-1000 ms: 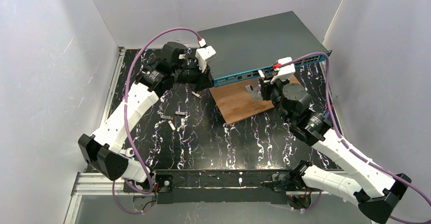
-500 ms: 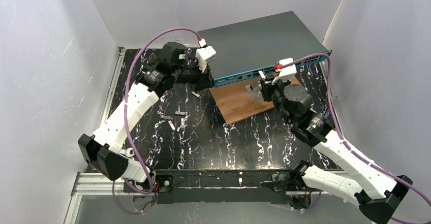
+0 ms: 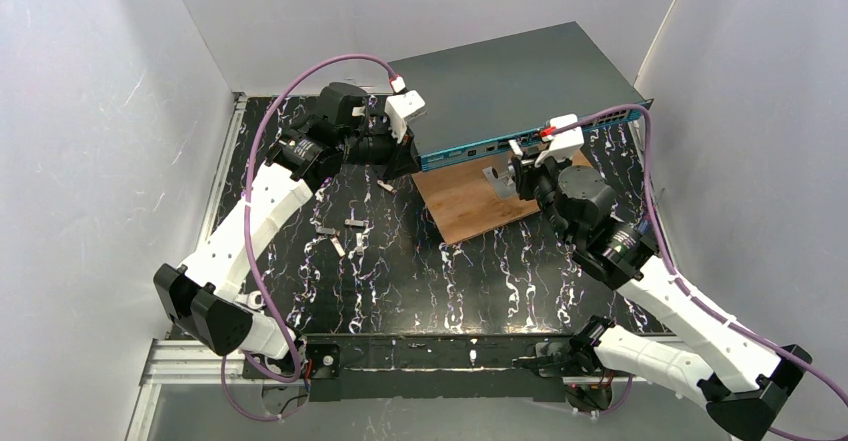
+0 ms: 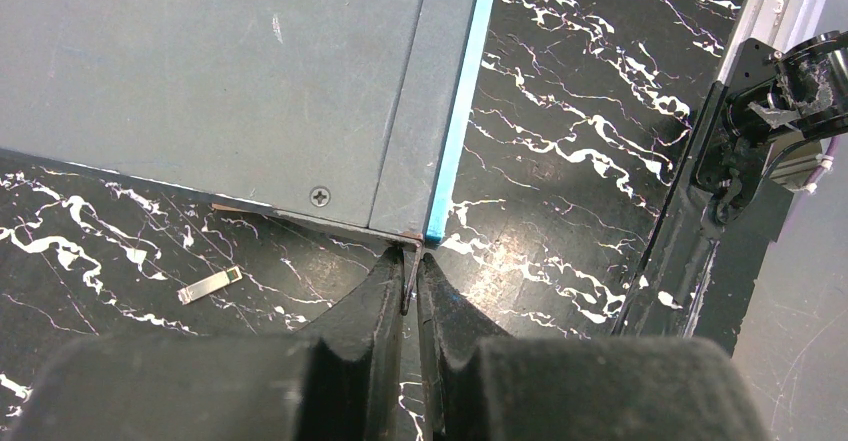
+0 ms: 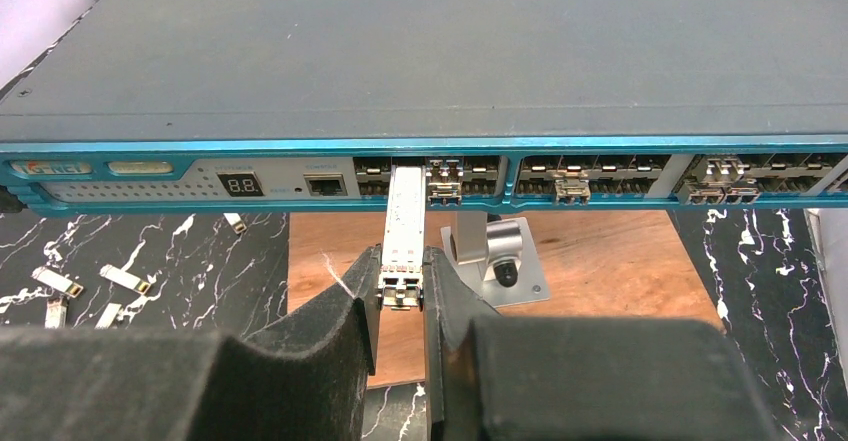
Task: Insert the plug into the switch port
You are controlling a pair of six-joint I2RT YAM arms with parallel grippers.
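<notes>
The switch [image 3: 500, 86] is a wide dark grey box with a teal front strip [image 5: 250, 183] of small sockets. My right gripper [image 5: 402, 266] is shut on the rear end of a silver plug [image 5: 403, 223]. The plug's front end is at the mouth of a socket left of the strip's middle, and most of its body sticks out. Seen from above, the right gripper [image 3: 517, 161] is right at the switch's front. My left gripper [image 4: 410, 261] is shut on a thin metal edge at the switch's left front corner [image 4: 420, 231], and it shows there from above too [image 3: 402, 158].
A brown wooden board [image 3: 470, 206] lies in front of the switch with a small metal stand [image 5: 495, 256] on it. Loose silver plugs lie on the black marbled table [image 3: 345, 236] [image 5: 90, 286] [image 4: 210, 284]. Some sockets hold plugs [image 5: 443, 183]. White walls surround the table.
The right arm's elbow has shifted slightly while its gripper stays at the switch's front with the plug. The left arm has not moved.
</notes>
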